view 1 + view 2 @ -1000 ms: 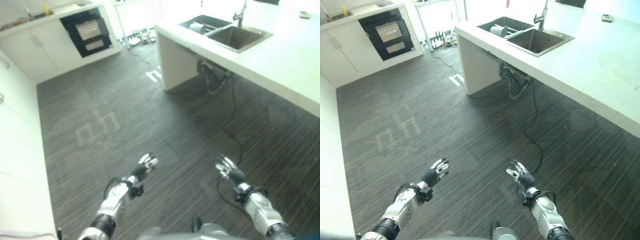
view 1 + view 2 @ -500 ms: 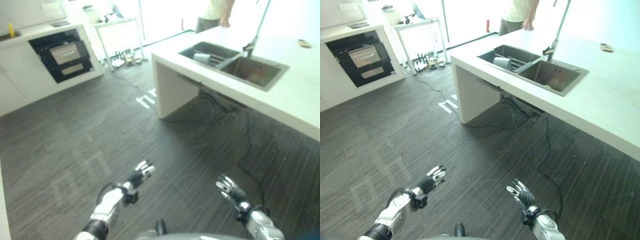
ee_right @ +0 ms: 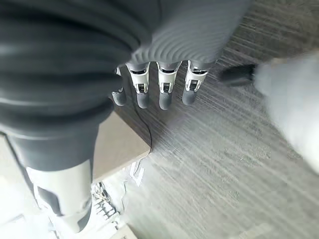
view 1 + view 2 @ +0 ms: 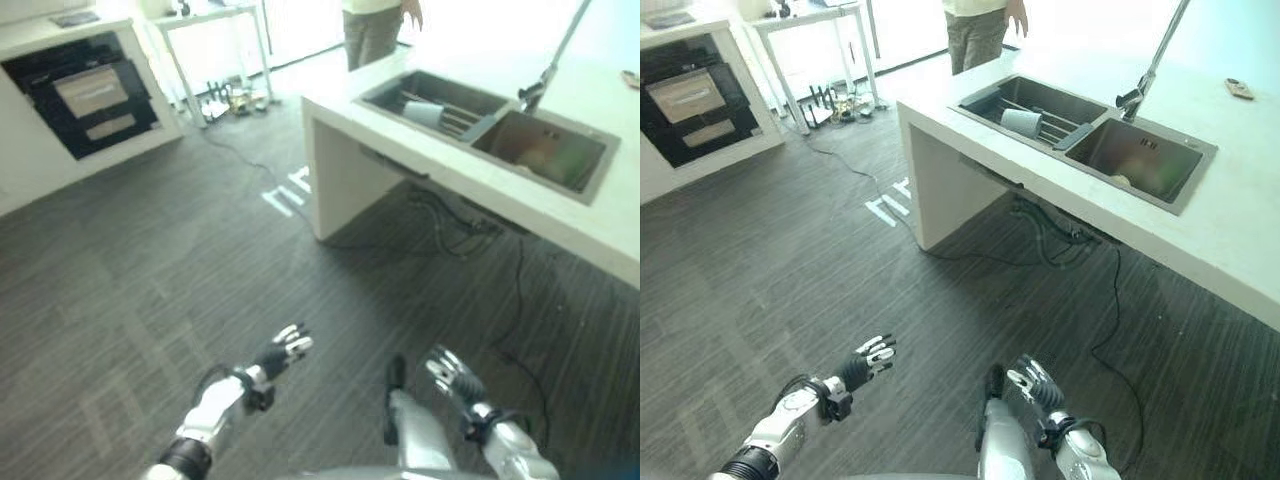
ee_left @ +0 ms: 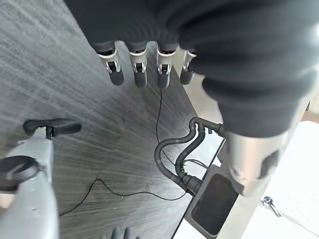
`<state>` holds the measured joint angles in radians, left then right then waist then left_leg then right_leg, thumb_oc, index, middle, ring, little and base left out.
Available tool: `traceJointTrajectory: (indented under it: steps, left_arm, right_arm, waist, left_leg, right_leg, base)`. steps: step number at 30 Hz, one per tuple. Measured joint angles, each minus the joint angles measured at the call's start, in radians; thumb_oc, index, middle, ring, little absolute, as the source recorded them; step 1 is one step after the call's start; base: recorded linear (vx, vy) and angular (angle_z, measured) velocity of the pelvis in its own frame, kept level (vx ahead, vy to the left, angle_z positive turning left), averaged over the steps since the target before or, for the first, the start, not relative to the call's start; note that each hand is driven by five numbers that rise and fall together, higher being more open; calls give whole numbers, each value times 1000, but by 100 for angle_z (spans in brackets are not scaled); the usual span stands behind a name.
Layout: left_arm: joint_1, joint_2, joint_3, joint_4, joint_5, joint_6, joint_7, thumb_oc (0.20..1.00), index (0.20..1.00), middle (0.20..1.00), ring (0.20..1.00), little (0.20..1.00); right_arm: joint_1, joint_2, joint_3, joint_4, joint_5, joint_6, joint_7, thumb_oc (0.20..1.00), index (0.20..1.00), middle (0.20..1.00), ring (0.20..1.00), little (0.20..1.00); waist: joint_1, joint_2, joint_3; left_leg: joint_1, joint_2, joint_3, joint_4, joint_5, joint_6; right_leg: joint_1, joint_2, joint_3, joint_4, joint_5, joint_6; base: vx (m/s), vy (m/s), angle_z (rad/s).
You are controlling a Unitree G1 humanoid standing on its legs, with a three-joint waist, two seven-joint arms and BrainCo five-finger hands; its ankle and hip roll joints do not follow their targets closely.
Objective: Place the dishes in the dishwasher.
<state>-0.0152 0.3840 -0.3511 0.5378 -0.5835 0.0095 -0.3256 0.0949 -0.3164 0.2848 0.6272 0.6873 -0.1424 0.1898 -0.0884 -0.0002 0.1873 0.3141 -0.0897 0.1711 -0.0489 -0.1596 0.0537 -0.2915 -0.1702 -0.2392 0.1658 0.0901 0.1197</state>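
Nearest, the left hand [image 4: 283, 351] and the right hand [image 4: 1032, 381] hang side by side above the dark striped floor [image 4: 150, 270], fingers straight and loosely spread, both holding nothing. Ahead of the right hand, well apart, stands the white bench [image 4: 1200, 230] with its 2-basin sink [image 4: 1140, 160]. A pale cup [image 4: 1021, 122] lies on its side on the rack in the sink's left basin, far beyond both hands. Ahead of the left hand, further off, a black oven [image 4: 85, 90] sits in white cabinets. Beyond the bench stands a person [image 4: 975, 30].
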Motion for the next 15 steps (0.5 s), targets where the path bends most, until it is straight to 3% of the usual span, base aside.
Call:
traceJointTrajectory:
  steps: [1, 2, 5, 6, 7, 8, 10, 11, 12, 13, 14, 15]
  left_arm:
    - [1, 1, 0, -15, 8, -1, 0, 1000, 1000, 1000, 1000, 1000]
    - [6, -5, 0, -8, 15, -8, 6, 1000, 1000, 1000, 1000, 1000]
    - [36, -20, 1, -6, 14, -8, 8, 1000, 1000, 1000, 1000, 1000]
    - [27, -32, 18, -5, 13, -9, 8, 1000, 1000, 1000, 1000, 1000]
    - [11, -49, 44, -6, 11, -13, 8, 1000, 1000, 1000, 1000, 1000]
    - [3, -51, 42, -12, 11, -13, 7, 1000, 1000, 1000, 1000, 1000]
    - [3, -40, 42, -17, 11, -13, 4, 1000, 1000, 1000, 1000, 1000]
    - [4, -28, 40, -21, 11, -14, -4, 1000, 1000, 1000, 1000, 1000]
    - [4, -28, 40, -21, 11, -14, -4, 1000, 1000, 1000, 1000, 1000]
    - [41, -18, 40, -17, 10, -17, -5, 1000, 1000, 1000, 1000, 1000]
    - [58, -12, 39, -16, 10, -18, -5, 1000, 1000, 1000, 1000, 1000]
    - [59, -9, 39, -16, 9, -21, -5, 1000, 1000, 1000, 1000, 1000]
  right_arm:
    - [-8, 1, -1, 1, 0, -1, 1, 1000, 1000, 1000, 1000, 1000]
    - [-32, -1, -1, 14, 0, 1, -1, 1000, 1000, 1000, 1000, 1000]
    - [-80, -17, 2, -12, 0, -3, 1, 1000, 1000, 1000, 1000, 1000]
    - [-104, -26, 2, -3, -1, -4, 9, 1000, 1000, 1000, 1000, 1000]
    - [-120, -31, 0, 4, -5, -3, 11, 1000, 1000, 1000, 1000, 1000]
    - [-122, -37, 1, 4, -11, -2, 11, 1000, 1000, 1000, 1000, 1000]
    - [-109, -46, 17, 10, -19, 2, 11, 1000, 1000, 1000, 1000, 1000]
    - [-99, -48, 17, 23, -18, 2, 10, 1000, 1000, 1000, 1000, 1000]
    - [-99, -48, 17, 23, -18, 2, 10, 1000, 1000, 1000, 1000, 1000]
    - [-119, -45, 25, 69, -22, 24, 10, 1000, 1000, 1000, 1000, 1000]
    - [-116, -45, 32, 75, -27, 27, 10, 1000, 1000, 1000, 1000, 1000]
    - [-110, -48, 31, 87, -40, 27, 9, 1000, 1000, 1000, 1000, 1000]
  waist:
    - [2, -1, -2]
    - [14, 1, 0]
    - [19, 25, -11]
    - [18, 34, -20]
    - [26, 14, -25]
    - [26, 6, -24]
    - [26, -31, -25]
    - [32, -60, -25]
    - [32, -60, -25]
    - [78, -58, -22]
    - [72, -50, -22]
    - [66, -33, -23]
  left_leg:
    - [12, 10, 0, 5, -2, -5]
    - [10, 32, 1, 72, -28, -49]
    - [-31, 97, 6, 343, 8, -100]
    - [-94, 123, 1, 487, 42, -122]
    - [-212, 140, 2, 706, 169, -131]
    - [-311, 162, -4, 862, 222, -134]
    - [-486, 170, -31, 1006, 201, -122]
    - [-637, 109, -89, 984, 153, -66]
    - [-637, 109, -89, 984, 153, -66]
    - [-597, 66, -99, 593, 131, -41]
    - [-562, 69, -96, 428, 135, -42]
    - [-561, 70, -112, 357, 151, -56]
  right_leg:
    - [36, 20, -17, 28, -1, -10]
    - [84, 60, 6, 25, -5, -136]
    - [221, 123, 9, -49, -31, -175]
    - [240, 150, 16, -53, -54, -201]
    - [250, 146, 39, -52, -77, -220]
    - [268, 154, 56, -65, -85, -232]
    - [324, 164, 89, -86, -112, -269]
    - [365, 169, 125, -114, -135, -262]
    - [365, 169, 125, -114, -135, -262]
    - [428, 189, 201, -145, -136, -257]
    - [467, 210, 204, -175, -139, -252]
    - [510, 239, 199, -198, -148, -245]
  base:
    - [421, -333, 49]
    - [278, -242, 21]
    - [235, -271, -33]
    - [254, -309, -60]
    - [220, -236, -56]
    - [207, -192, -62]
    - [337, -27, -55]
    - [397, 97, -29]
    - [336, 137, -125]
    - [187, 106, -131]
    - [278, 175, -148]
    - [372, 252, -69]
